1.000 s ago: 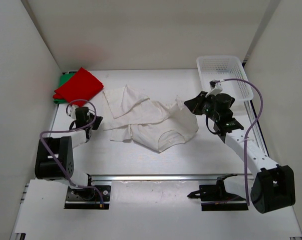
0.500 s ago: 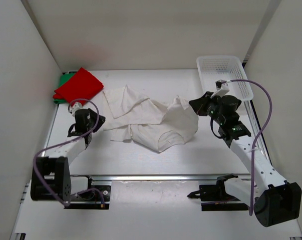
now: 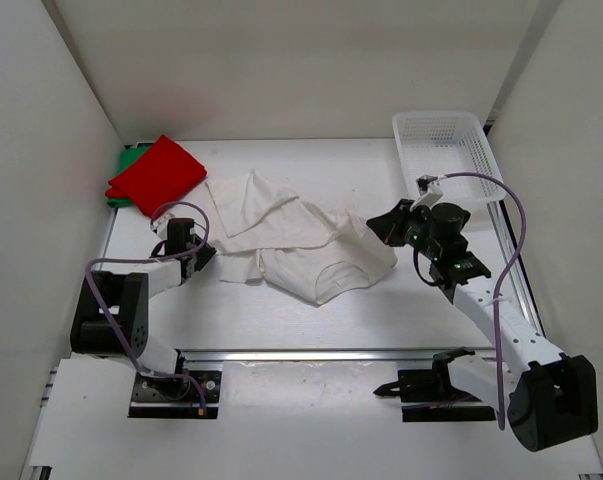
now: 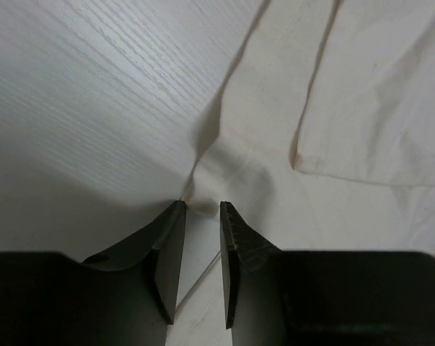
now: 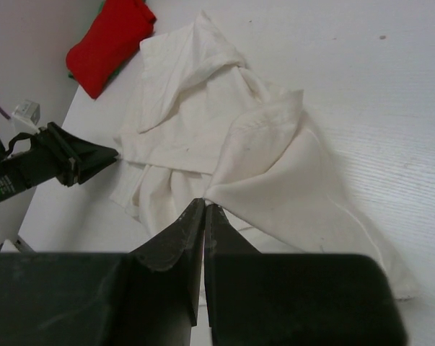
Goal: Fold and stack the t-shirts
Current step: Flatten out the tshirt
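The white t-shirt (image 3: 291,240) lies crumpled in the middle of the table. My right gripper (image 5: 205,205) is shut on a corner of it and holds that part lifted, at the shirt's right side (image 3: 374,220). My left gripper (image 4: 201,207) is open by a narrow gap, low on the table, with a puckered edge of the white t-shirt (image 4: 361,108) right at its fingertips. It sits at the shirt's left edge (image 3: 209,256). The red t-shirt (image 3: 156,172) lies folded at the back left on top of the green one (image 3: 127,160).
A white mesh basket (image 3: 446,150) stands at the back right, just behind the right arm. White walls close in the table on three sides. A metal rail (image 3: 321,353) runs along the near edge by the arm bases.
My left gripper opened and slid right to the white t-shirt's left edge, its gap now narrowing. My right gripper, still shut on the shirt, rose, then came back down and toward the near edge.
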Tool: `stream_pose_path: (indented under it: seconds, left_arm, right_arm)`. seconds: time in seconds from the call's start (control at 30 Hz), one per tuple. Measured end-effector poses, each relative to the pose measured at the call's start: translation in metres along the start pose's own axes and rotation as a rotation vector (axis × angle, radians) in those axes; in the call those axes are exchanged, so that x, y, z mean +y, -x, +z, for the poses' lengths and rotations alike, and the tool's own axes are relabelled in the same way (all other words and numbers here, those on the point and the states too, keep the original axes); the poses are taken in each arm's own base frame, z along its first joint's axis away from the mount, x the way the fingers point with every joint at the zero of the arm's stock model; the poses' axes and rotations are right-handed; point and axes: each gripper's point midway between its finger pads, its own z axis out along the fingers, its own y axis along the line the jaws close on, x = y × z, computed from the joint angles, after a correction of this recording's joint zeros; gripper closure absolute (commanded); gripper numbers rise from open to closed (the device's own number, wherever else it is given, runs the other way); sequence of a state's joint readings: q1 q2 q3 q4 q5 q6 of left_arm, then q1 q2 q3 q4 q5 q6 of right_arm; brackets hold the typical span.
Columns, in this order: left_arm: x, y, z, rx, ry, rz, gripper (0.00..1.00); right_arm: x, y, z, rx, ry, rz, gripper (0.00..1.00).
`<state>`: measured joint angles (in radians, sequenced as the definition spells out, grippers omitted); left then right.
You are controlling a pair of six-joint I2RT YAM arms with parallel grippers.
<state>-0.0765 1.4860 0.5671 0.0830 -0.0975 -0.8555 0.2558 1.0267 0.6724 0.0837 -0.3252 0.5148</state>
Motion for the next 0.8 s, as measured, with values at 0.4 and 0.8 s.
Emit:
stream_pose_path:
  seconds: [0.4,0.8]
  left_arm:
    - [-0.005,0.009,0.012,-0.038,0.072,-0.032,0.79]
    - [-0.002,0.013,0.016,-0.042,0.114,-0.060,1.00]
  right_arm:
    - [0.035,-0.014,-0.010,-0.004,0.130,-0.010,1.00]
    - [0.054,-0.013,-0.020,-0.033,0.189,-0.029,1.00]
